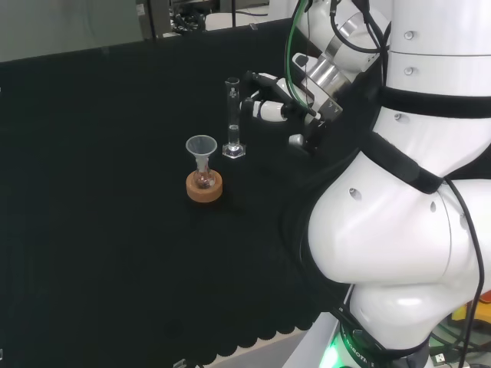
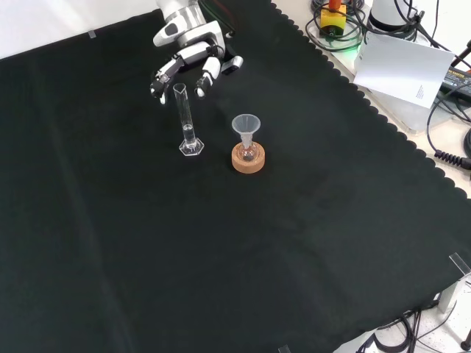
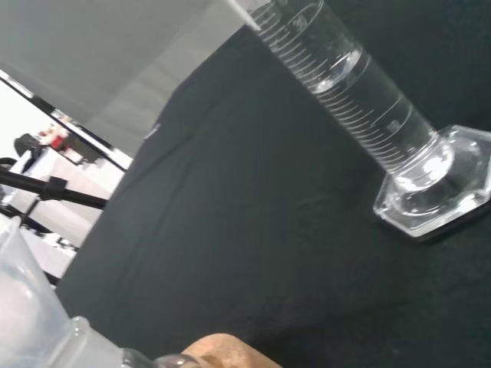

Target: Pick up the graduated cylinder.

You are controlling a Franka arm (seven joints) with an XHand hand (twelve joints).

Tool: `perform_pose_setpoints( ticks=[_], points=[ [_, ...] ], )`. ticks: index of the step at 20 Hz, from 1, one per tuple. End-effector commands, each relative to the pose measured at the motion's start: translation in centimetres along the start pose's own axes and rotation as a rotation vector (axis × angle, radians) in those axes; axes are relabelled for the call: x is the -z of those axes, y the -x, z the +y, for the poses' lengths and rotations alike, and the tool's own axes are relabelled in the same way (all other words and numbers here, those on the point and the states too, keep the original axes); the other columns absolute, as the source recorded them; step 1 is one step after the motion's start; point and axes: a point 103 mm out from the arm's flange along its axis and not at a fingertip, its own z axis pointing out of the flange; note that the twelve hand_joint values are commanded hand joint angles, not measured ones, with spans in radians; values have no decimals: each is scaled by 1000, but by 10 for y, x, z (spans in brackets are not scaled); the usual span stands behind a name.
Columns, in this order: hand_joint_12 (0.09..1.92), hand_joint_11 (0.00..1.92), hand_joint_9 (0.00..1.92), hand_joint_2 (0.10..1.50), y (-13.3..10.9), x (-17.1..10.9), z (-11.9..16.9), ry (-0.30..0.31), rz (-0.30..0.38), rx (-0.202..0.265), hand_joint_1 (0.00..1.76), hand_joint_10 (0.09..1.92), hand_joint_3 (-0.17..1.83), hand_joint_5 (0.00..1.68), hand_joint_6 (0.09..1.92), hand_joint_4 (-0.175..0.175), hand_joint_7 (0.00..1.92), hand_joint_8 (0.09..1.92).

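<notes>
My hand (image 2: 193,60) hovering just behind graduated cylinder (image 2: 186,121) in front view, fingers relaxed and spread, holding nothing. Cylinder upright on black cloth (image 2: 221,257), hexagonal base flat. Funnel (image 2: 246,129) in small flask on cork ring (image 2: 248,159) stands near.

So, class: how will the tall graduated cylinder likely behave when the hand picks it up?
The graduated cylinder is tall and narrow on a small hexagonal foot, so a sideways nudge from the hand could probably tip it. Its clear, smooth wall looks slippery and likely breakable. It appears rigid, so it shouldn't flex.
</notes>
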Motion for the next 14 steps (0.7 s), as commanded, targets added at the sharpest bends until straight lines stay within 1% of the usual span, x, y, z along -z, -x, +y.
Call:
perform_pose_setpoints(
  ticks=[1, 6, 11, 14],
  points=[
    [1368, 327, 527, 1041, -1, -11, 7, 9, 67, 32, 731, 638, -175, 335, 87, -2, 248, 636],
    [1364, 340, 541, 1039, 0, -19, 9, 42, 97, 55, 726, 634, -175, 363, 87, -3, 255, 638],
    [1354, 351, 557, 1028, 2, -27, 11, 37, 130, 86, 781, 624, -175, 389, 87, -3, 274, 640],
    [1351, 353, 563, 1022, 4, -33, 12, 40, 148, 96, 807, 619, -175, 398, 87, -2, 279, 639]
  ],
)
